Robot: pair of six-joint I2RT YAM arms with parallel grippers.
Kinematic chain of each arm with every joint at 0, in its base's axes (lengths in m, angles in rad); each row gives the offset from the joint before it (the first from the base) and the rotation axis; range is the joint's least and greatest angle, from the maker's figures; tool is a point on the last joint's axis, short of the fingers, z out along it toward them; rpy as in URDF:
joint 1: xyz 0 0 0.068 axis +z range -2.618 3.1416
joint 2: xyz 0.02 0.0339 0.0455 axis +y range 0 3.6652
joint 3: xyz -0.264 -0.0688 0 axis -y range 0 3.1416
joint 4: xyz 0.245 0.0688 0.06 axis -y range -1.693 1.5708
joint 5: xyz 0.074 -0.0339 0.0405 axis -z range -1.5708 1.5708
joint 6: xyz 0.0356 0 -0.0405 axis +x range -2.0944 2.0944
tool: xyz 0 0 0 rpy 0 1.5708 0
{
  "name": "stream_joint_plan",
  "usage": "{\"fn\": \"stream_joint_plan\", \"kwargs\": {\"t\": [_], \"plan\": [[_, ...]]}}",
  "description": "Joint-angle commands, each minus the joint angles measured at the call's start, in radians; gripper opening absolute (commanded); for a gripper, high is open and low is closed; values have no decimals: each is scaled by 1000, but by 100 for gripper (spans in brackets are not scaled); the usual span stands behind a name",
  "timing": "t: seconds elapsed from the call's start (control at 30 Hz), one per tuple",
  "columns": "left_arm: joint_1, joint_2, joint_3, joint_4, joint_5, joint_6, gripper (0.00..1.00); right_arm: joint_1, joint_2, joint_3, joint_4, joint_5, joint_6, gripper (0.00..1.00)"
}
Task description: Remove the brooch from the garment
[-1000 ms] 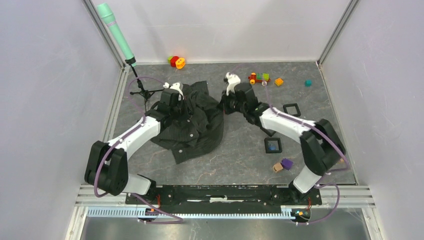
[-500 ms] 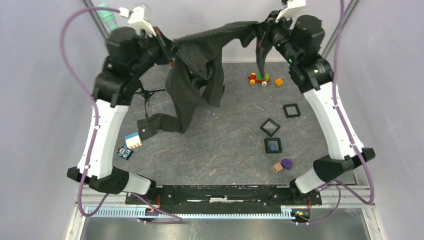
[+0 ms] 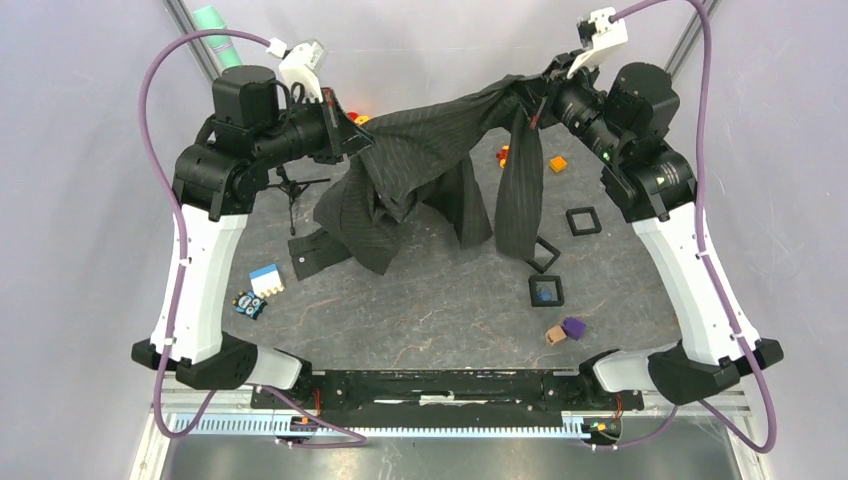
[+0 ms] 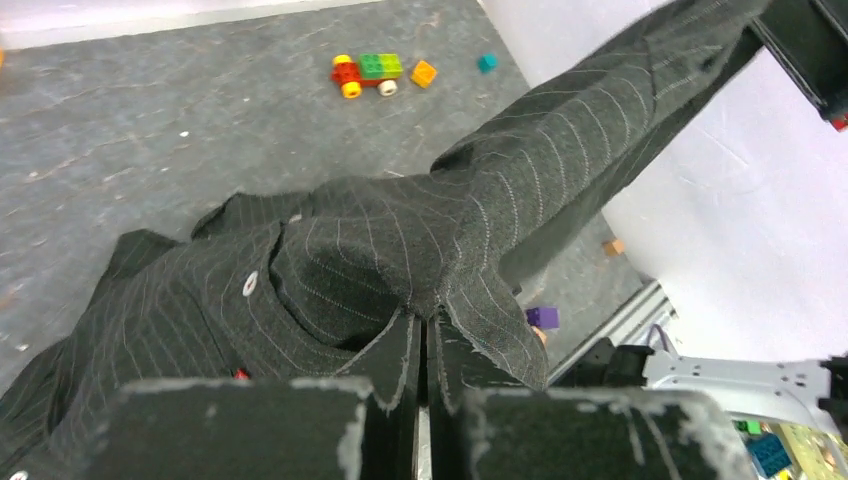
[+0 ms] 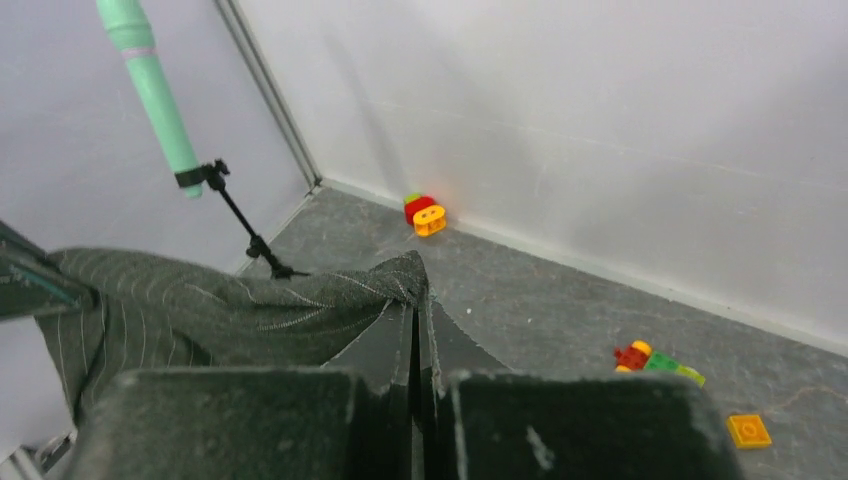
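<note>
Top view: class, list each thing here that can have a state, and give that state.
Shirt, held up, stretched between both claws, one end on the table.
Left claw, shut on the shirt.
Right claw, shut on the shirt.
Near square frame, holds a small blue thing.
Far square frame, empty.

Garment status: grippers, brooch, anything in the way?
Left gripper and right gripper shut on garment, stretched aloft between them. Brooch not seen on it. Hanging sleeve hides part of a black frame.
</note>
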Motion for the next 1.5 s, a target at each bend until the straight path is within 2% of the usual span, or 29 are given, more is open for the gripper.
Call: {"fn": "stream_joint_plan", "kwargs": {"t": [0.0,0.1,0.2,0.23,0.3,0.37,0.43,0.53,0.6,0.7,0.8,0.93,1.03,1.1,1.13,1.2,1.27,1.37,1.47], "plan": [[17,71,130,52,117,-14,2,-10,59,161,13,79,-2,0],[75,256,346,-21,83,-22,2,-10,125,177,44,49,24,0],[151,407,544,-30,131,-71,2,-10,169,176,94,9,54,0],[171,426,582,-13,155,-91,2,-10,174,176,104,-1,60,0],[180,404,541,55,239,-122,2,-12,169,172,108,3,60,0],[177,332,371,153,350,-177,2,-14,142,135,103,10,46,0],[141,247,174,175,378,-155,2,-16,93,55,69,49,43,0],[21,87,-197,172,226,-50,2,-16,8,-154,-13,63,77,0],[-46,15,-439,216,163,-38,2,-15,-36,-315,-60,25,96,0],[-135,-31,-752,321,122,-42,2,-5,-130,-621,-12,-43,126,0],[-231,-15,-990,421,67,-66,2,41,-216,-849,43,-34,129,0],[-336,28,-1207,575,43,-127,2,107,-267,-1033,55,-11,127,0],[-381,86,-1277,611,25,-137,2,137,-289,-1152,104,-28,139,1],[-387,89,-1301,621,12,-143,2,139,-283,-1199,144,-48,144,6],[-387,73,-1304,621,6,-145,10,142,-274,-1209,160,-59,143,11],[-387,0,-1295,594,-17,-143,39,154,-252,-1201,183,-56,140,21],[-387,-102,-1267,540,-80,-135,54,180,-232,-1174,201,-42,134,36],[-371,-262,-1212,447,-248,-128,67,249,-180,-1112,217,17,127,51],[-264,-327,-1201,407,-295,-112,66,308,-106,-1057,237,74,126,59]]}}
